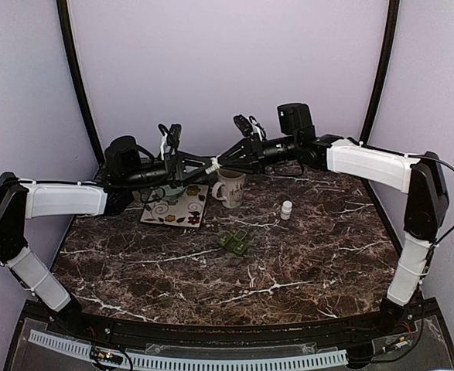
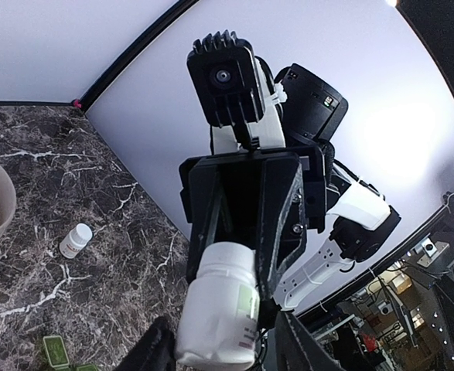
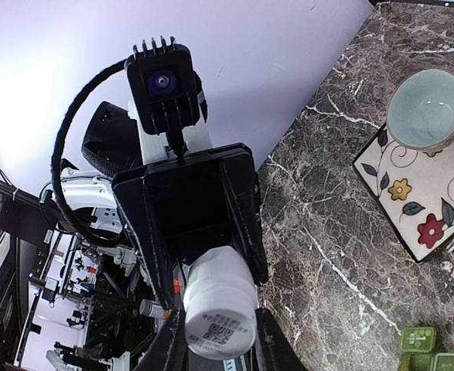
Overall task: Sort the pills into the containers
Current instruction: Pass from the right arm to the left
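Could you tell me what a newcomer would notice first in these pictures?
The left gripper and right gripper meet in mid-air, both at one white pill bottle between them. Below, on the dark marbled table, stand a mug by a flowered tile, a small white bottle and a green pill box.

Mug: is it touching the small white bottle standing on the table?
Apart. The top view shows a stretch of bare table between the mug and the small bottle.
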### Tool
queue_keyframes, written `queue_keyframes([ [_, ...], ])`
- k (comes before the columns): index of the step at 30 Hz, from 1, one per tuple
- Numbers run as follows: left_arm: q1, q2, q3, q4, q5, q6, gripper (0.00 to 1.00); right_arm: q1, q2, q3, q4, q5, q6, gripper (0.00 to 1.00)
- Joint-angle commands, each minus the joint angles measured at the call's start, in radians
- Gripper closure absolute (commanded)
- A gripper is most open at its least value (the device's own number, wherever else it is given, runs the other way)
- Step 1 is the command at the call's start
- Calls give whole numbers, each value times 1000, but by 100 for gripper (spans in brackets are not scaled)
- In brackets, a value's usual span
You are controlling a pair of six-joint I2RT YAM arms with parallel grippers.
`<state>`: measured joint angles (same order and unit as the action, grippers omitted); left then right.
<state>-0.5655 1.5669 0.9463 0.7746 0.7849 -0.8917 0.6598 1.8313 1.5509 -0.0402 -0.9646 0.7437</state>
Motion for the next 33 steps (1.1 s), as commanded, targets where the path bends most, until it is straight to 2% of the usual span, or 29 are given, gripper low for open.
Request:
queue_keyframes([
  [1, -3, -41, -12, 59, 19, -12, 55, 12, 10, -11, 79, 7, 12, 100],
  [9, -3, -33, -10, 83, 25, -27, 67, 19, 22, -8, 107, 7, 12, 100],
  [13, -4, -30, -7, 95, 27, -31, 80, 21, 29, -10, 106, 7, 12, 100],
  [15, -4, -29, -7, 97, 28, -30, 92, 21, 31, -13, 105, 7, 12, 100],
  [17, -3, -31, -7, 95, 29, -27, 100, 21, 31, -15, 105, 7, 12, 100],
  [25, 0, -38, 4, 38, 71, 21, 100, 19, 33, 6, 9, -19, -28, 100],
  [33, 22, -30, 43, 21, 195, -19, 100, 18, 11, 39, -194, 4, -324, 100],
])
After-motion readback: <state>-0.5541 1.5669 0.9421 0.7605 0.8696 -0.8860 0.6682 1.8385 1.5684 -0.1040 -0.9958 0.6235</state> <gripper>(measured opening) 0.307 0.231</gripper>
